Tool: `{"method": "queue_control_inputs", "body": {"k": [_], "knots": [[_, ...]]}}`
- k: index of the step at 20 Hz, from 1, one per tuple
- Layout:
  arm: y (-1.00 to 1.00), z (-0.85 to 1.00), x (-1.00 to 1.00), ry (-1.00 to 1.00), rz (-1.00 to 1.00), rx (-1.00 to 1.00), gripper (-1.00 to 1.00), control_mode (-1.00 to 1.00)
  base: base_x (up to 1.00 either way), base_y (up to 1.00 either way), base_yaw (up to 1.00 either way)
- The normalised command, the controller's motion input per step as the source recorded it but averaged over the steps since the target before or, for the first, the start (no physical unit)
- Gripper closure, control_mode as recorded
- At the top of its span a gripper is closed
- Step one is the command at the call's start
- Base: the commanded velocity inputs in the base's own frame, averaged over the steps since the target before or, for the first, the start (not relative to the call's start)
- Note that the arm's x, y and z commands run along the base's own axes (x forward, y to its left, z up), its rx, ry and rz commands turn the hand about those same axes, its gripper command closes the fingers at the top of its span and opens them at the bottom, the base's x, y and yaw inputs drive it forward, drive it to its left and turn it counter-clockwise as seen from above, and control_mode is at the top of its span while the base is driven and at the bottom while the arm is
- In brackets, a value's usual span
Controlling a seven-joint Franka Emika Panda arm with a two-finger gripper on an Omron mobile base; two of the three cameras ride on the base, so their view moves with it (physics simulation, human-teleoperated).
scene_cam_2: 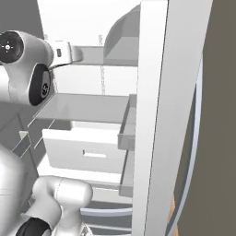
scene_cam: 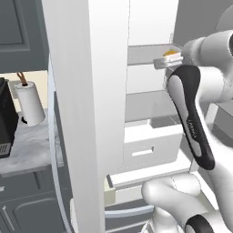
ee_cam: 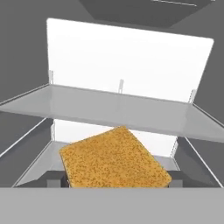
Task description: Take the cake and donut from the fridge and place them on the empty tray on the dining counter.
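The fridge [scene_cam: 145, 104] stands open with its white inside showing. The cake [ee_cam: 114, 162], a tan-brown speckled square piece, is held between my fingers, in front of the shelves. In the left base view the cake [scene_cam: 170, 53] peeks out as an orange-tan bit in my hand. My gripper [ee_cam: 114, 181] is closed on the cake, with one dark fingertip [ee_cam: 54, 179] on each side of it. In the right base view my hand [scene_cam_2: 64, 50] points into the upper shelf. The donut, the tray and the dining counter are out of view.
The open fridge door [scene_cam: 86, 113] rises close on my left; the other door [scene_cam_2: 161, 115] with its bins is close on my right. A white drawer [scene_cam: 150, 145] sits below the shelves. On the wall counter [scene_cam: 27, 150] stand a paper towel roll [scene_cam: 29, 102] and a black appliance [scene_cam: 7, 118].
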Motion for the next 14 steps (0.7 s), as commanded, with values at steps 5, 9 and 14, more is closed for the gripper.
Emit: {"method": "queue_control_inputs", "body": {"k": [5, 9, 14], "knots": [[-0.01, -0.19, -1.0, 0.0, 0.01, 0.0, 1.0, -1.0, 0.0, 0.0, 0.0], [0.0, -0.48, -0.97, 0.0, 0.02, 0.0, 1.0, -1.0, 0.0, 0.0, 0.0], [0.0, -0.41, -0.92, 0.0, 0.03, 0.0, 1.0, -1.0, 0.0, 0.0, 0.0]]}}
